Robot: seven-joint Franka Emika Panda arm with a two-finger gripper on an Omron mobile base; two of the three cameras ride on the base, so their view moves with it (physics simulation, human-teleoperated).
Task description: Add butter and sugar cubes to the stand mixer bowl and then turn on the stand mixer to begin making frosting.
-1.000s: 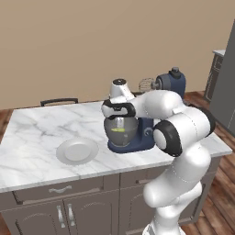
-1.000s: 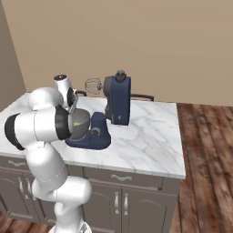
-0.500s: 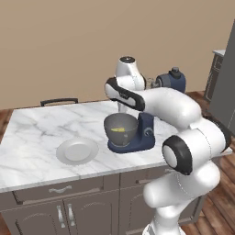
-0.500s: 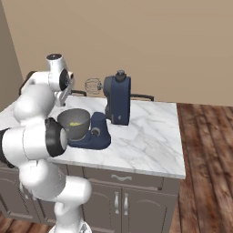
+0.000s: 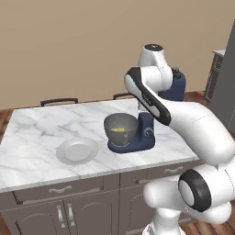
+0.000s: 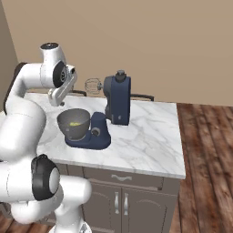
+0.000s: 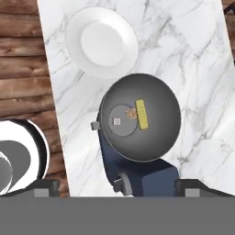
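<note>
From above, the hand view looks into the grey stand mixer bowl (image 7: pixel 156 133), where the yellow butter (image 7: pixel 142 114) lies beside a small tan sugar cube (image 7: pixel 131 113). The bowl (image 5: pixel 121 128) sits on the flat base of the navy stand mixer (image 5: pixel 148 134), whose silver knob (image 6: pixel 96 132) faces the counter's front. The mixer's head (image 6: pixel 117 98) is tilted back and its wire whisk (image 6: pixel 93 85) is in the air. My gripper (image 7: pixel 121 187) hangs open and empty high above the bowl, and its hand (image 6: pixel 59 93) is up and to the left of the bowl.
A round grey-white plate (image 5: pixel 77 150) with nothing on it lies on the marble counter (image 5: pixel 32 137) left of the mixer. Dark chair backs (image 5: pixel 58 101) stand behind the counter. Wooden floor (image 6: pixel 205 150) lies to the right of the island.
The arm has swung upward, lifting the open hand from just over the bowl to well above it. The butter now shows inside the bowl.
</note>
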